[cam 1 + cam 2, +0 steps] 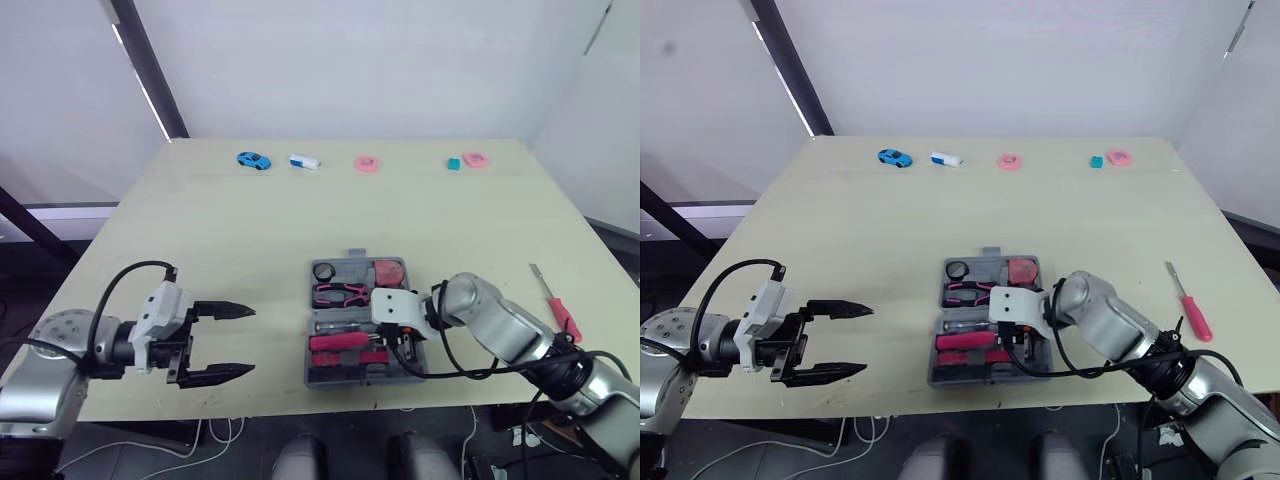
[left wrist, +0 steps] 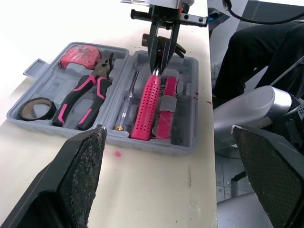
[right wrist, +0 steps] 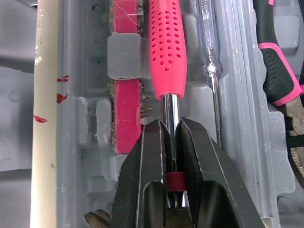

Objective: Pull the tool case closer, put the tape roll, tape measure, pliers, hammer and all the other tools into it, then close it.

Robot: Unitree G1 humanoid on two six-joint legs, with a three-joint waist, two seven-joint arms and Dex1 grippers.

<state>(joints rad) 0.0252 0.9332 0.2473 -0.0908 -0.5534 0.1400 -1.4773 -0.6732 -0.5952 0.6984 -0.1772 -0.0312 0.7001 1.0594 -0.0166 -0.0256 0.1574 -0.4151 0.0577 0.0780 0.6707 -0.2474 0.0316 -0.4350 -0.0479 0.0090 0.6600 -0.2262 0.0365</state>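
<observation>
Right gripper (image 3: 170, 128) clamped on pink-handled tool (image 3: 167, 47) shaft, likely seating it in tool case (image 2: 142, 144) slot; left gripper (image 1: 250, 341) spread, idle left of case.

An open grey case (image 1: 990, 260) lies near the worktop's (image 1: 890, 230) front edge. The right end effector (image 1: 1020, 345) dips into its near half, at the end of the pink hammer (image 1: 960, 341). The left end effector (image 1: 868, 340) hovers with fingers spread, apart from the case. A red screwdriver (image 1: 1190, 308) lies to the right.
</observation>
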